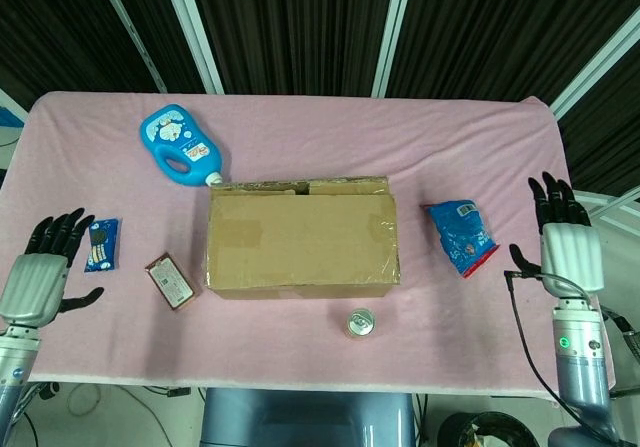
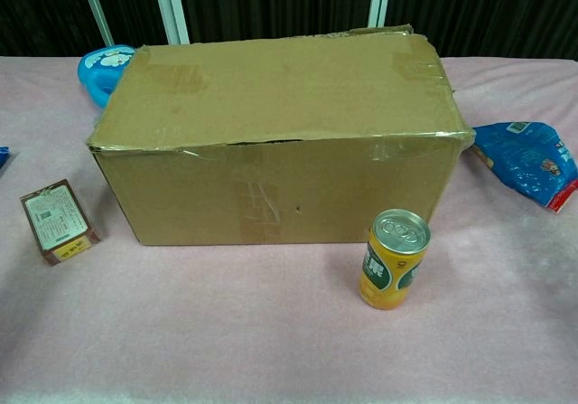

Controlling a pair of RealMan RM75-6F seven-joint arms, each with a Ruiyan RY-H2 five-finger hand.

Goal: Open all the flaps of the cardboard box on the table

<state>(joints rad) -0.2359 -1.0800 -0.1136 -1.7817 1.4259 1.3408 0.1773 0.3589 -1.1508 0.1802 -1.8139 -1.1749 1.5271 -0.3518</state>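
The cardboard box [image 1: 300,237] sits mid-table, and the chest view shows its front face [image 2: 271,192]. A broad flap lies flat over its top. Along the back edge only a thin ragged strip of cardboard [image 1: 300,184] shows, and no flap stands up. My left hand [image 1: 45,272] hovers at the table's left front edge with its fingers spread and nothing in them, far from the box. By the right edge, my right hand [image 1: 567,247] is also open and empty, beyond the blue bag. Neither hand appears in the chest view.
A blue detergent bottle [image 1: 178,147] lies behind the box's left corner. To the box's left are a blue snack packet [image 1: 100,244] and a small brown carton [image 1: 170,280]. A yellow can [image 1: 361,323] stands in front of the box, and a blue chip bag [image 1: 460,235] lies to its right.
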